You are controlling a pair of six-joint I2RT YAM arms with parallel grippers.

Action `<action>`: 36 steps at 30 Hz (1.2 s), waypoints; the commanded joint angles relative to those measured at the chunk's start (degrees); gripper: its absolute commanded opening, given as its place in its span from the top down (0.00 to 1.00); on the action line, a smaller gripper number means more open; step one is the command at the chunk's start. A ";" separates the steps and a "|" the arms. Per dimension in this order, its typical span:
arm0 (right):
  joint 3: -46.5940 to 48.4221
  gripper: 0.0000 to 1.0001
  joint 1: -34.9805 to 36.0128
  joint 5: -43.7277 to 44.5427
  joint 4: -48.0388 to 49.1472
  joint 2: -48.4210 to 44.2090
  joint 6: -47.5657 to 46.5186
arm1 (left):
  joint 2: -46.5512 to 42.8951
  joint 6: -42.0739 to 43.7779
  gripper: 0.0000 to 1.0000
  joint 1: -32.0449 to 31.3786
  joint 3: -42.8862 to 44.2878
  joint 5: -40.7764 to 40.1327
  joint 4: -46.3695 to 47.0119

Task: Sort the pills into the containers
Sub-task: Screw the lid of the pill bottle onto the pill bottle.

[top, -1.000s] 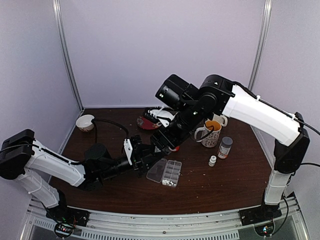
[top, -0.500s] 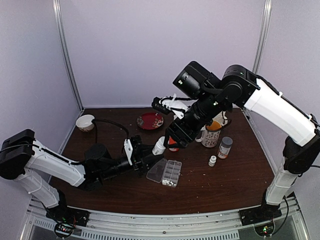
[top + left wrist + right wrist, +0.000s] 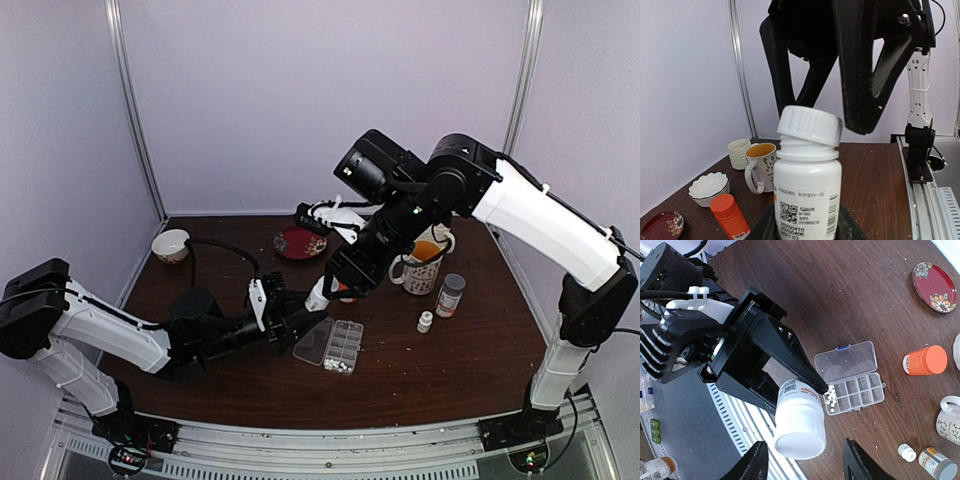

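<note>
My left gripper (image 3: 300, 318) is shut on a white pill bottle (image 3: 317, 292), holding it upright above the table. Its white cap (image 3: 809, 125) sits askew on the neck. My right gripper (image 3: 805, 462) hangs open over that cap, and one finger (image 3: 756, 465) stands off each side without touching it. The clear pill organizer (image 3: 855, 390) lies on the table beside the bottle with its lid (image 3: 846, 360) folded back. Several white pills (image 3: 831, 397) lie in its end cells, and the other cells look bare.
An orange bottle (image 3: 925, 360) and a red patterned plate (image 3: 935, 287) lie beyond the organizer. Two mugs (image 3: 420, 265), a grey-capped jar (image 3: 451, 294) and a tiny white bottle (image 3: 425, 321) stand at the right. A white bowl (image 3: 171, 244) sits at the far left.
The right arm lifted up and to the right off the bottle, then came back down left over the cap with its jaws narrowing. The left arm and bottle stayed put.
</note>
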 commanded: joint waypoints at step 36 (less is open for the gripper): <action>-8.48 0.82 -0.14 -5.53 6.74 -3.12 -11.73 | -6.39 -3.84 0.82 -0.94 2.79 8.92 -5.37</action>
